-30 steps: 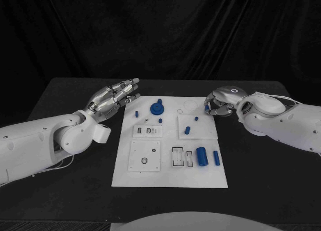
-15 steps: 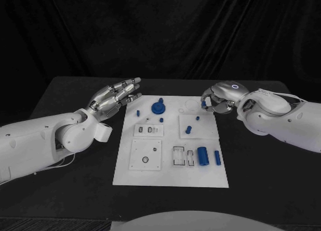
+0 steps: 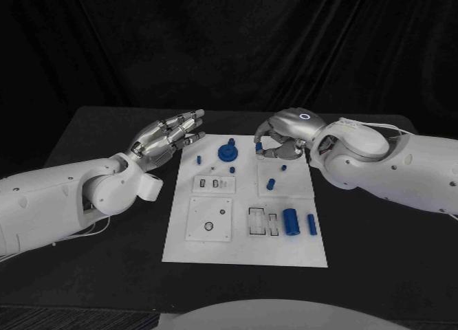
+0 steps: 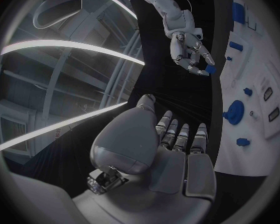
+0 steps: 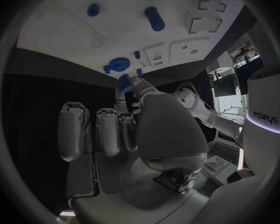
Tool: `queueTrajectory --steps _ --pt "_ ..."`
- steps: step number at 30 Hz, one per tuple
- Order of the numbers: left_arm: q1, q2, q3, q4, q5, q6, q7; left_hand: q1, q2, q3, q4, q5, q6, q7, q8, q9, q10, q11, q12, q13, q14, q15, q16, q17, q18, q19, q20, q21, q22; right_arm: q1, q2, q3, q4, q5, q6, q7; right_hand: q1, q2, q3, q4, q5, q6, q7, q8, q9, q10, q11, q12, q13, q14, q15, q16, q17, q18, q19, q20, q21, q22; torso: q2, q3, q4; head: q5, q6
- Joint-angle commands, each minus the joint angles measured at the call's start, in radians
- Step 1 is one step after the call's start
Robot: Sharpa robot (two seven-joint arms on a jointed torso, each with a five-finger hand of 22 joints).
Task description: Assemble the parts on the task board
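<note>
Head view: right hand [image 3: 280,139] hovering over the far edge of the white task board [image 3: 245,251], fingers curled in and pinching a small blue part [image 3: 260,146] at the fingertips, just above the board's far middle. Left hand [image 3: 168,138] hanging above the black table [image 3: 100,137] just beside the board's far left corner, fingers stretched out flat and side by side, holding nothing. Lying on the board: a round blue knob [image 3: 228,152] near the far edge, close to the right hand; a small blue peg [image 3: 199,160] beside the knob; a short blue cylinder [image 3: 269,183] toward the middle; a large blue cylinder [image 3: 291,221] and a slimmer blue pin [image 3: 311,224] side by side at the near right. Left wrist view: showing the left hand [image 4: 168,152] with fingers extended and bare, and, farther off, the right hand [image 4: 191,52] gripping the blue part [image 4: 211,69] beside the board [image 4: 252,149]. Right wrist view: showing the right hand [image 5: 124,139] with the blue part [image 5: 124,81] at its fingertips, below the knob [image 5: 119,63].
</note>
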Motion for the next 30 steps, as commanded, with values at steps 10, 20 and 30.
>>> queueTrajectory --steps 10,20,30 --pt "-0.001 0.007 0.001 0.003 0.0 0.013 0.006 0.013 0.001 0.01 -0.003 0.008 -0.002 0.005 0.005 0.001 0.0 0.007 0.006 0.0 0.0 0.008 0.004 0.001 0.02 -0.004 0.0 -0.004 -0.001 -0.046 0.121 0.001 -0.032 -0.028 0.07 -0.016 -0.007 0.002 -0.003 -0.004 -0.01 0.007 0.007 0.004 0.002 0.103 0.008 0.004 0.263 0.073 0.008 -0.008 0.114 0.006 0.032 0.009 -0.008 0.183 0.001 0.0 -0.0001 0.008 0.003" --pt "-0.001 0.013 0.001 0.0 0.0 0.016 0.006 0.014 0.001 0.011 -0.004 0.008 -0.001 0.005 0.005 0.001 0.0 0.007 0.006 0.0 0.001 0.008 0.004 0.001 0.02 -0.004 0.0 -0.004 -0.001 -0.074 0.164 0.001 -0.06 -0.039 0.089 -0.022 -0.006 -0.001 -0.004 -0.006 -0.014 0.003 0.011 0.001 0.001 0.103 0.01 0.004 0.263 0.072 0.011 -0.01 0.11 0.007 0.031 0.011 -0.01 0.182 0.0 0.0006 0.0023 0.005 -0.001" --pt "-0.001 0.02 0.001 -0.004 0.0 0.021 0.001 0.014 0.002 0.012 -0.004 0.009 -0.001 0.005 0.005 0.001 0.0 0.007 0.005 0.0 0.0 0.008 0.003 0.0 0.02 -0.005 0.0 -0.004 -0.001 -0.09 0.191 0.001 -0.092 -0.041 0.096 -0.021 -0.006 -0.001 -0.004 -0.007 -0.014 0.002 0.011 0.001 0.0 0.103 0.011 0.004 0.263 0.072 0.011 -0.012 0.108 0.007 0.03 0.011 -0.013 0.181 0.001 0.0008 -0.0016 0.013 0.001"
